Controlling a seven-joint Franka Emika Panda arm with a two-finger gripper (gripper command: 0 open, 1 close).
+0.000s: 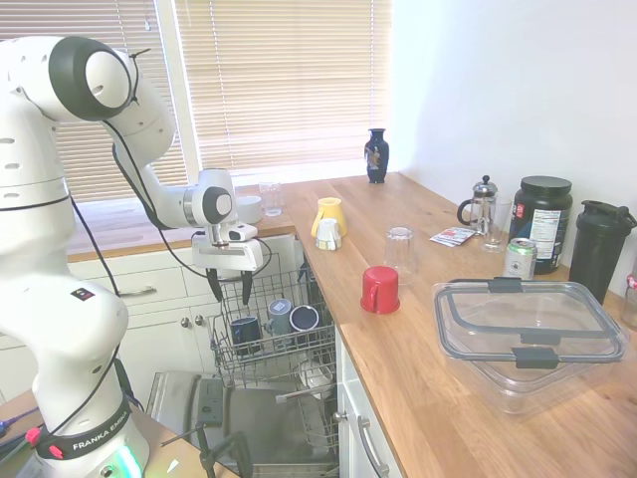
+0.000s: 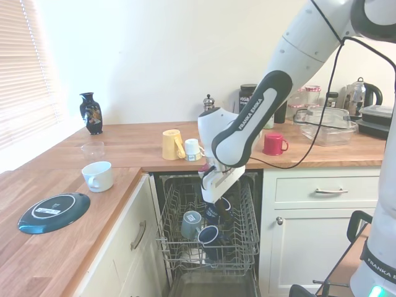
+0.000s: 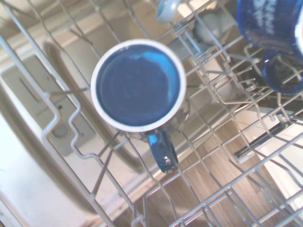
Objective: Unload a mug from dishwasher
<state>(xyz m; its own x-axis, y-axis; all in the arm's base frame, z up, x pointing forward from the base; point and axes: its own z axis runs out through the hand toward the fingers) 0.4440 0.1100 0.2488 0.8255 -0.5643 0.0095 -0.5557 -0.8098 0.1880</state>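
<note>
— How wide is the gripper (image 1: pixel 230 297) standing?

— Wide. In the first exterior view its two dark fingers (image 1: pixel 214 289) point straight down with a clear gap between them, and nothing sits in that gap. It holds nothing.

— Does it touch anything?

— Not that I can see. The fingertips hang about level with the top wires of the rack (image 1: pixel 321 344) and just above the mug (image 1: pixel 244 332). There is a little space between the tips and the mug's base. In the second exterior view the arm covers most of that spot, so it settles nothing.

— And where is the mug?

— In the pulled-out rack of the dishwasher (image 1: pixel 259 423), on the side farthest from the counter (image 1: pixel 418 358), with its mouth facing down. The wrist view looks straight down onto it (image 3: pixel 138 85): a round glossy blue base, its edge catching the light, the handle sticking out to one side, wires all round.

— What else is in the rack?

— A grey-blue mug (image 1: pixel 280 314) just beside it, then a dark mug with a pale rim (image 1: pixel 304 319) nearer the counter. Both are clear of the fingers.

— And the door?

— Dropped open below the rack.
</note>
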